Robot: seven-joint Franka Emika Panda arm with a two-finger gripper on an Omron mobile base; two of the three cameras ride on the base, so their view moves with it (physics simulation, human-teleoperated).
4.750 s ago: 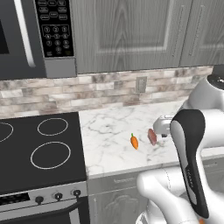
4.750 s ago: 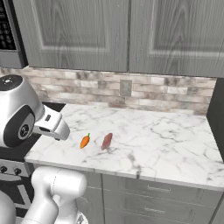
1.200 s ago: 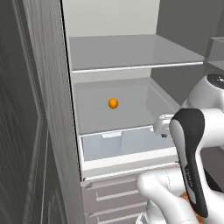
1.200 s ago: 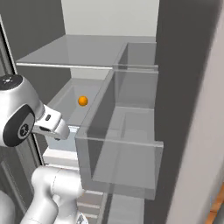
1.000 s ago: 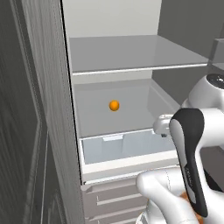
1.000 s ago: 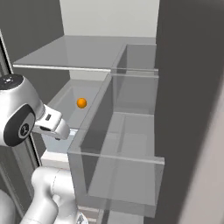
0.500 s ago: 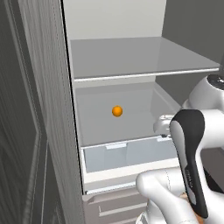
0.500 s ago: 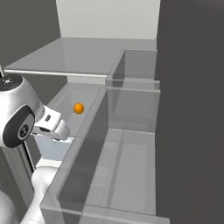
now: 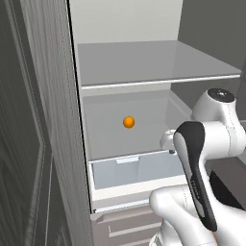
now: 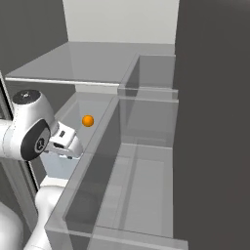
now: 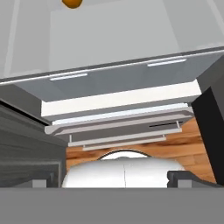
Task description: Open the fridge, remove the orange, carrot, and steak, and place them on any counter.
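The orange (image 9: 128, 122) sits deep on the fridge (image 9: 144, 72) shelf — well beyond the gripper (image 11: 113, 181) (jaws apparently wide, empty).

My arm folded up high, jaws spread wide

From the left base view my arm (image 9: 197, 182) climbs out of the lower right, the dark-striped link leaning up and leftward to a white elbow joint, with the wrist pointing toward the left. In the right base view the round shoulder-like joint sits at the left edge, and my hand juts out from it to the right, tilted slightly down. My gripper (image 11: 113, 179) has its two dark finger tips (image 11: 41, 181) far apart (one at each lower corner of the hand view), with nothing between them.
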